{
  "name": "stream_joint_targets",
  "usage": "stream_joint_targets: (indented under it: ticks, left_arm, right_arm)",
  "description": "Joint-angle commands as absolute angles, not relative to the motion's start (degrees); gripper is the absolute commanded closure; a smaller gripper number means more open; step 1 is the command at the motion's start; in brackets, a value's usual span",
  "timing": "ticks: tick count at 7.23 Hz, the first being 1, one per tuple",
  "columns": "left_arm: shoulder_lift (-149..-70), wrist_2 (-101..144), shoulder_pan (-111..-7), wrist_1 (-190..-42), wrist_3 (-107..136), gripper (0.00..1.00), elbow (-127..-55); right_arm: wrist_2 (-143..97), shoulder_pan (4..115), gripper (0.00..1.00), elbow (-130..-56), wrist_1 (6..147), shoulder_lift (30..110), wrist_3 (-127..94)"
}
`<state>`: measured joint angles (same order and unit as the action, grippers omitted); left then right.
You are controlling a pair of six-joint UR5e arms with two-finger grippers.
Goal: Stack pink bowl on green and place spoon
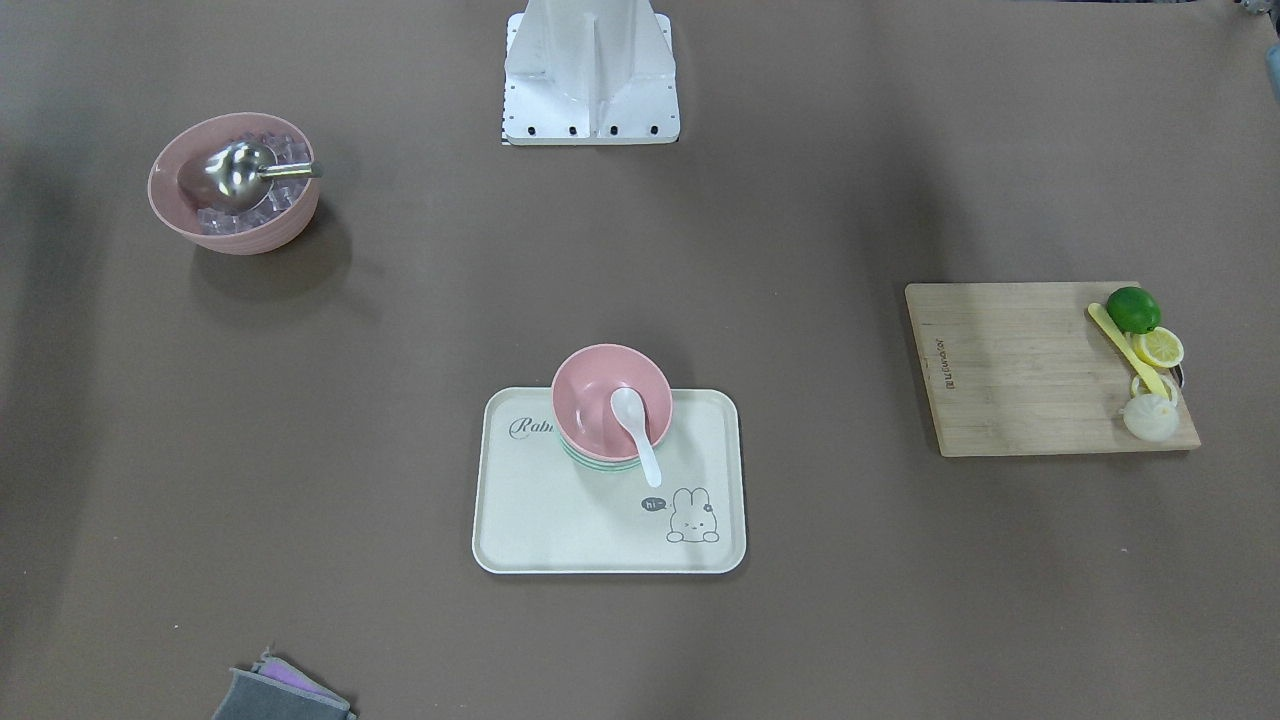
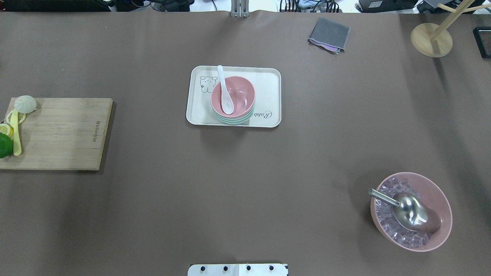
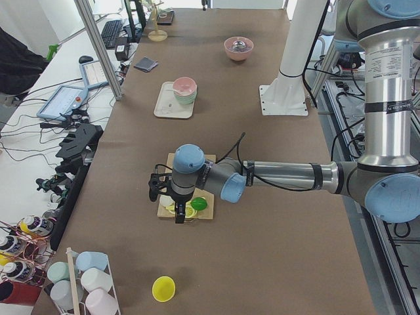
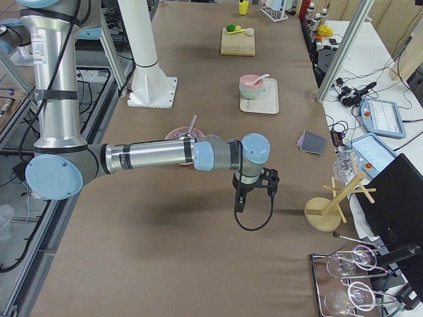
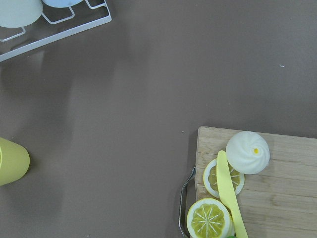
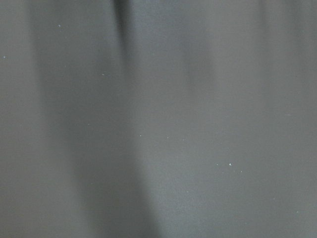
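The pink bowl [image 2: 239,94] sits on the green bowl [image 2: 234,121] on the tray [image 2: 268,82] at the middle of the surface [image 2: 153,211], with the spoon [image 2: 224,90] inside and its handle pointing far. It is well apart from both my grippers. My left gripper [image 3: 161,190] hangs at the left end and my right gripper [image 4: 254,188] at the right end — both wide open.

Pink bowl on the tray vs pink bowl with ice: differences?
The tray bowl holds a white spoon; the ice bowl holds ice cubes and a metal scoop. The tray bowl sits stacked on a green bowl on the tray; the ice bowl stands alone on the table. The ice bowl looks larger. Both are pink, round, upright.
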<state>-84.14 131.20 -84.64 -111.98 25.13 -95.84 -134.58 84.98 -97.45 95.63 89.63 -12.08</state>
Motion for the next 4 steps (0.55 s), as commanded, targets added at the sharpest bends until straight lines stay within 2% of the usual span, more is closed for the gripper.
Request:
stream_joint_targets:
  ticks: [1,4]
  left_arm:
    - [-84.29,131.05,-84.64,-111.54,25.05,0.02,-95.45]
    - [-84.29,130.6,-85.25,-109.95,17.24,0.02,-92.47]
  right_arm:
    - [-134.65,85.43,0.0,-97.65,95.62,89.56,-12.13]
    - [-134.65,85.43,0.0,-97.73,95.62,89.38,-12.22]
